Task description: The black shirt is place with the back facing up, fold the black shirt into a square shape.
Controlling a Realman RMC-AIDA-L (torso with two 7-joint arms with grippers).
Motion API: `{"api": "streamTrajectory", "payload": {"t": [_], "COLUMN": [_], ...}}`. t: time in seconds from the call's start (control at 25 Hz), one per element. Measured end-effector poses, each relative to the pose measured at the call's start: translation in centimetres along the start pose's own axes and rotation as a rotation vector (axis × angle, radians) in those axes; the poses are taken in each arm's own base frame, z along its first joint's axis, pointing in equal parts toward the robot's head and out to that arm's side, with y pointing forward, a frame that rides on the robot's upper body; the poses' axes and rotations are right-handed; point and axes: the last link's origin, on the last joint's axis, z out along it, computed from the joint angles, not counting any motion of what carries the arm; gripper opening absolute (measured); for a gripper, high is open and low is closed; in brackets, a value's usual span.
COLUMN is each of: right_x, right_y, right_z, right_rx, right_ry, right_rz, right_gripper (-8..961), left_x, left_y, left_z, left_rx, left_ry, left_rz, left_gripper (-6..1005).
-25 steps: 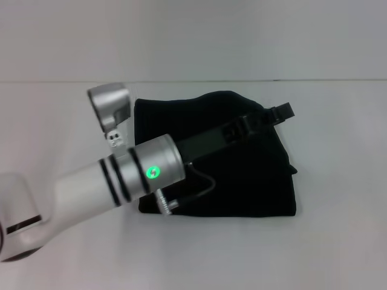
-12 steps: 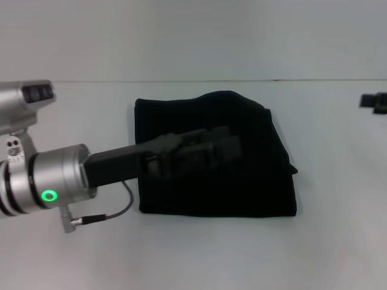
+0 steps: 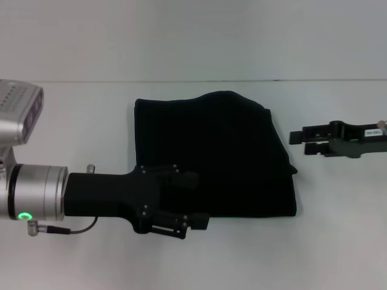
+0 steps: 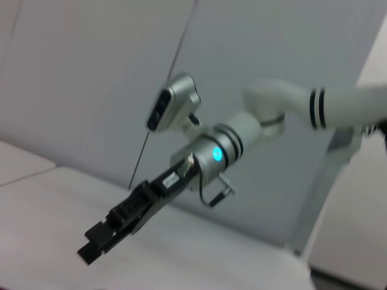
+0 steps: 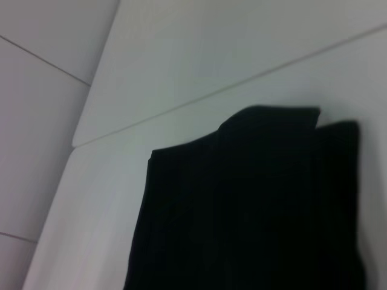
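head view showed the large plain black soft fabric shirt [image 3: 214, 154] lying flat on the white worktop [image 3: 338, 241], folded into a compact, roughly square block around the middle of the surface, nearer its far edge than its near edge. its far border rose in a gentle hump, and a small fold of cloth stuck out on the side toward the right edge. the left gripper [image 3: 193, 199], black and rigid on a silver-and-white arm, lay across the shirt's near corner on the left-edge side, its body reaching in from the left edge of the worktop; its two fingers stood wide apart, one over the cloth and one past the shirt's near border, with nothing between them. whether it touched the fabric could not be told. the right gripper [image 3: 296, 142], also black, was over bare worktop just beside the shirt on the right-edge side, apart from the cloth, its fingers pointing toward the shirt with a narrow gap between them and holding nothing.

in the left wrist view the right gripper [image 4: 91, 244] appeared at the end of its silver-and-white arm, above the pale surface. in the right wrist view the black shirt [image 5: 254, 211] filled the lower part, its stepped far border lying against the white worktop [image 5: 97, 211].
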Motion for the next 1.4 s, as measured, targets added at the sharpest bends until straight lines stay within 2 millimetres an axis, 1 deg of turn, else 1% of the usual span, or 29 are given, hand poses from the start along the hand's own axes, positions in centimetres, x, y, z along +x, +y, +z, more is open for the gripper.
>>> {"api": "streamTrajectory", "payload": {"t": [0.24,0.48,0.72,0.88,1.08,1.24,1.4], "right_x": [1.1,2.2,2.8,2.9,2.6,2.4,2.4], "right_y": [0.4,-0.4,-0.7,-0.4,-0.4,-0.3,-0.2], "right_z": [1.1,1.1,1.3,2.0,3.6,4.5,4.9], "right_rx": [-0.013,0.002,0.007,0.007,0.040,0.051,0.047], "right_ry": [0.037,0.056,0.056,0.051,-0.002,-0.040,-0.062], "right_rz": [0.096,0.142,0.150,0.145,0.141,0.136,0.147], "right_gripper": [672,671,670,670,669,669,587], "left_x": [-0.6,-0.8,-1.0,-1.0,-1.2,-1.3,-1.3], "left_y": [-0.8,-1.1,-1.1,-1.2,-1.3,-1.5,-1.7], "left_z": [-0.3,-0.3,-0.1,0.0,-0.2,-0.2,-0.2], "left_rx": [0.052,0.075,0.074,0.082,0.099,0.111,0.122], "left_ry": [-0.074,-0.095,-0.090,-0.086,-0.087,-0.092,-0.101], "left_rz": [0.083,0.088,0.080,0.077,0.082,0.085,0.088], "left_gripper": [935,904,904,904,904,904,904]}}
